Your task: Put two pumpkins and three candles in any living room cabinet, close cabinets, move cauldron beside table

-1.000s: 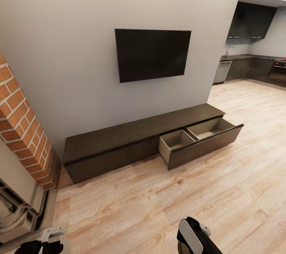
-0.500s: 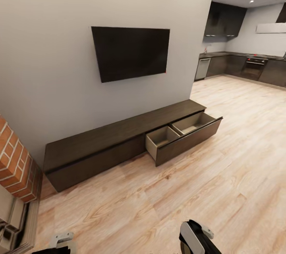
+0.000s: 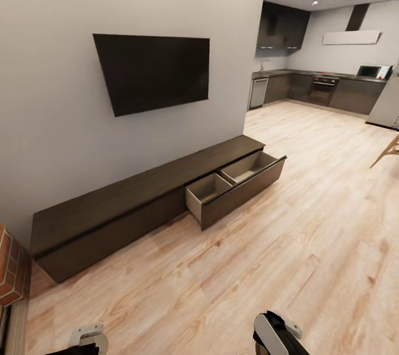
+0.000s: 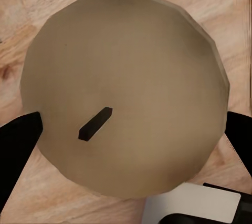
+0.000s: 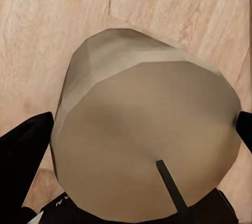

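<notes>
The view has swung right; the cabinet (image 3: 149,194) drawer is seen open. A candle (image 4: 126,92) is held by the left gripper (image 4: 126,129), another candle (image 5: 147,140) by the right gripper (image 5: 142,145).

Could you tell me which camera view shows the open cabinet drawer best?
The head view: the open drawer juts from the long cabinet, both pale compartments visible. In both wrist views a held candle blocks the foreground over floorboards.

The cabinet (image 3: 138,199) stands against the wall (image 3: 50,122) below the television (image 3: 152,72), its right-end drawer (image 3: 235,188) pulled out.
</notes>
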Robot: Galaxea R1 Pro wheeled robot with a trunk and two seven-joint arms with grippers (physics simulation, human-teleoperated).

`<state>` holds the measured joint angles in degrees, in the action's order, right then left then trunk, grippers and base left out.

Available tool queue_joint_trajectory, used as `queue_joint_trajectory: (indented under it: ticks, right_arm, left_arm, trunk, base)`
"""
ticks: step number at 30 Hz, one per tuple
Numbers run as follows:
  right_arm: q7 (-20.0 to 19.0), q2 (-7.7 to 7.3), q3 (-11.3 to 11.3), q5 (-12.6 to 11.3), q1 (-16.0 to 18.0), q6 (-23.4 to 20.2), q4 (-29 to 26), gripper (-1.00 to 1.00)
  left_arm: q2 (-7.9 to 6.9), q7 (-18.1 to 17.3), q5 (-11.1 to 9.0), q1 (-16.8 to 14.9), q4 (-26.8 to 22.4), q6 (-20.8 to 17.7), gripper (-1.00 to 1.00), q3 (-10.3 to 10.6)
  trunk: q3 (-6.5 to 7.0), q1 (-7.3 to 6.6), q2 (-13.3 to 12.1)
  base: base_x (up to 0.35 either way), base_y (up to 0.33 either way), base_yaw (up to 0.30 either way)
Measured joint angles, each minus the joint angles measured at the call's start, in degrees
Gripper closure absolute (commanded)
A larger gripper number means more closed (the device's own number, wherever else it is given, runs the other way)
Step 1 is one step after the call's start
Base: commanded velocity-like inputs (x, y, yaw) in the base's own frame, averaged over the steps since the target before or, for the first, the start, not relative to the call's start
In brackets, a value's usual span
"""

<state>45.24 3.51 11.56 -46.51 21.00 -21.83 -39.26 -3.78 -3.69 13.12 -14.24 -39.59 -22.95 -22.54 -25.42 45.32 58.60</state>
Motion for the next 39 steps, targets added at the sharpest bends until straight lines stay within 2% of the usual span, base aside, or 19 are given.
queue_joint_trajectory:
  ticks: [12, 19, 32, 39]
  right_arm:
    - [-0.08, -0.08, -0.58, -0.69, 0.00, 0.04, 0.23, 1.00]
    - [-2.52, -0.08, -0.66, -0.65, 0.00, 0.05, 0.38, 1.00]
    - [-3.01, -0.13, -0.67, -0.62, 0.00, 1.24, 0.97, 1.00]
    - [-6.53, -0.16, -0.83, -0.61, 0.00, 1.50, 2.82, 1.00]
  left_arm:
    - [0.00, -0.16, 0.05, 0.00, 0.05, 0.55, 1.00, -0.03]
    - [0.00, -0.22, 0.04, 0.00, 0.05, 0.53, 1.00, 0.01]
    - [0.00, -0.32, 0.05, 0.00, 0.05, 0.58, 1.00, 0.04]
    - [0.00, -0.30, 0.06, 0.00, 0.05, 0.54, 1.00, 0.04]
  trunk:
    - [0.00, 0.00, 0.00]
    - [0.00, 0.00, 0.00]
    - [0.00, 0.00, 0.00]
    - [0.00, 0.00, 0.00]
  base:
    - [0.000, 0.000, -0.264]
    - [0.000, 0.000, -0.266]
    - [0.000, 0.000, -0.259]
    - [0.000, 0.000, -0.273]
